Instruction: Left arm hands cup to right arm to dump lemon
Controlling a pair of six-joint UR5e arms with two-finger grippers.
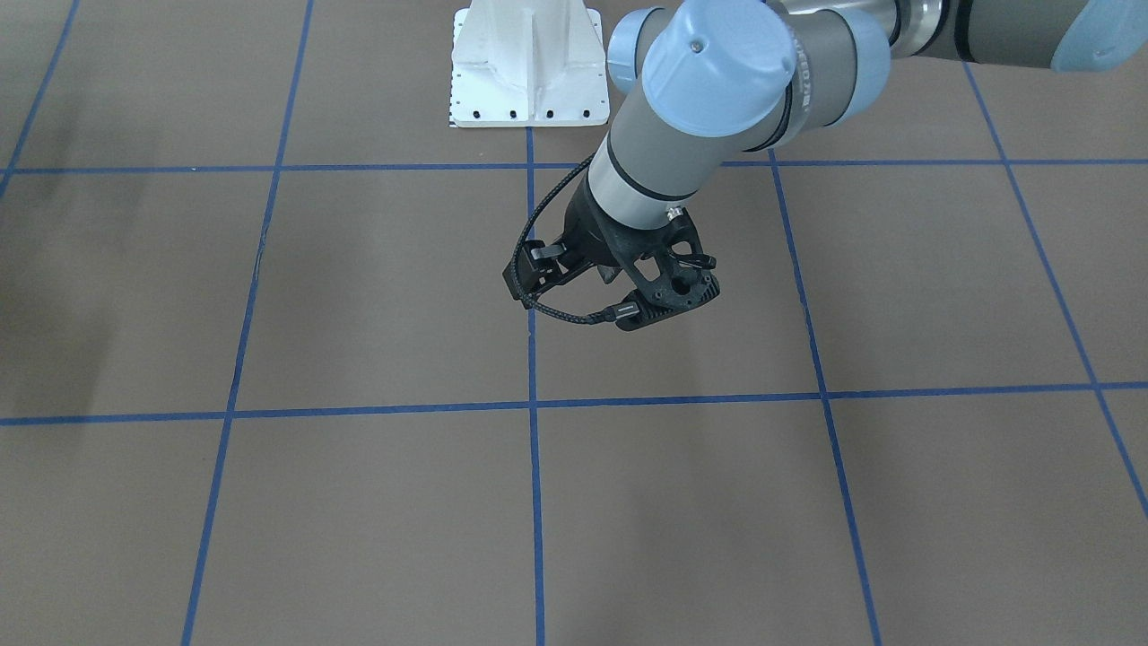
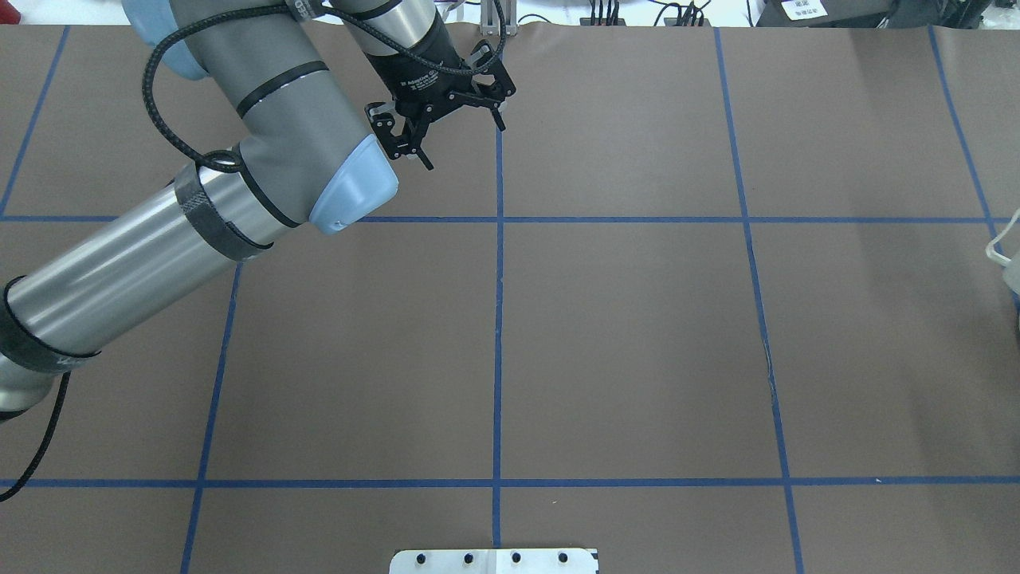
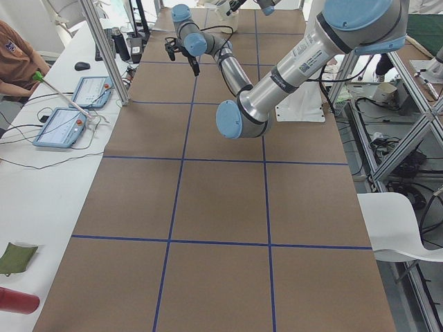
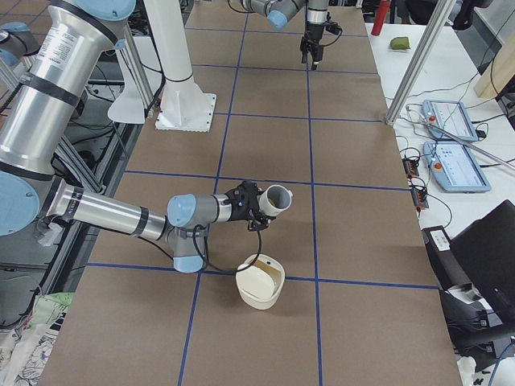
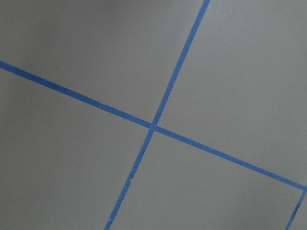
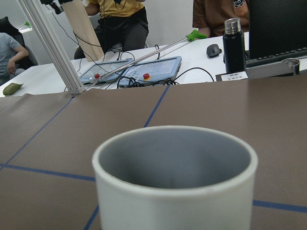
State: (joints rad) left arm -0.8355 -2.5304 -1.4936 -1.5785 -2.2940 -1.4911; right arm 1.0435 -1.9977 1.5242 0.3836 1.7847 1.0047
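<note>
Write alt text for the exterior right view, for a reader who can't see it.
The near right arm carries a white cup above the brown, blue-gridded table, with a cream bowl standing on the table close by. At the far end, the left gripper points down, open and empty.

Grey left arm (image 2: 279,119) w/ pale-blue caps (image 2: 355,187), blk braided cable (image 1: 556,313)

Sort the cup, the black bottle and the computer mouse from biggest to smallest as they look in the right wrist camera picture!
1. cup, which looks huge partly because it sits right at the camera
2. black bottle, far back
3. computer mouse, beside the bottle and plainly smaller
</note>
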